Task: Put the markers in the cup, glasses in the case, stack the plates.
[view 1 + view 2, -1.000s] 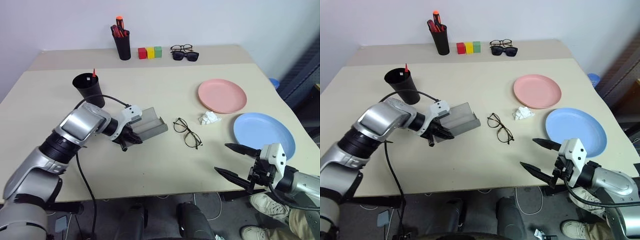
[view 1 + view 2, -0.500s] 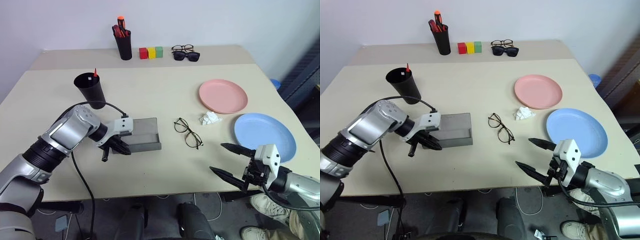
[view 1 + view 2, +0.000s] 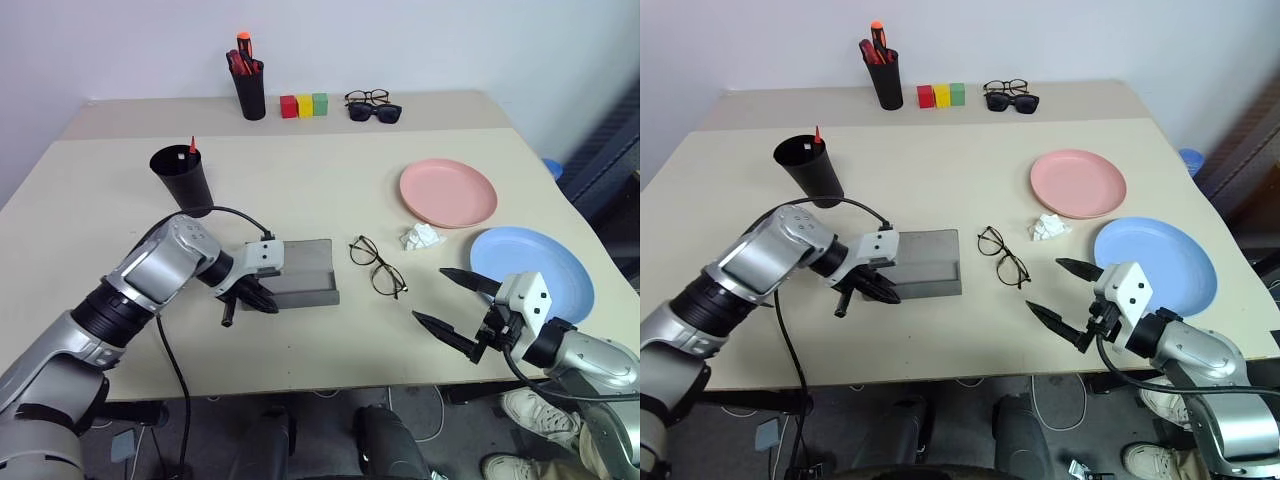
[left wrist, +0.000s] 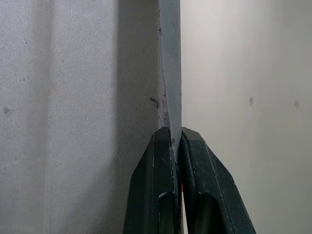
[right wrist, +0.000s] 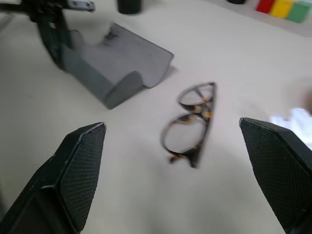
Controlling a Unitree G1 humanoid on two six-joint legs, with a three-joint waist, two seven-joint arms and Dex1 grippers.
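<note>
Near the counter's [image 3: 330,350] front edge, toward its right corner, the right claw [image 3: 455,303] hangs with fingers spread wide, aimed at the glasses [image 3: 376,265]. They lie mid-counter, long axis slanting from front-right to back-left. Beside them the grey case [image 3: 300,273] lies flat, long axis parallel to the front edge, its near-left edge pinched by the left claw [image 3: 252,298]. Farther back, a red-tipped marker [image 3: 191,146] stands upright in the black cup [image 3: 182,180].

No legible text or labels
</note>
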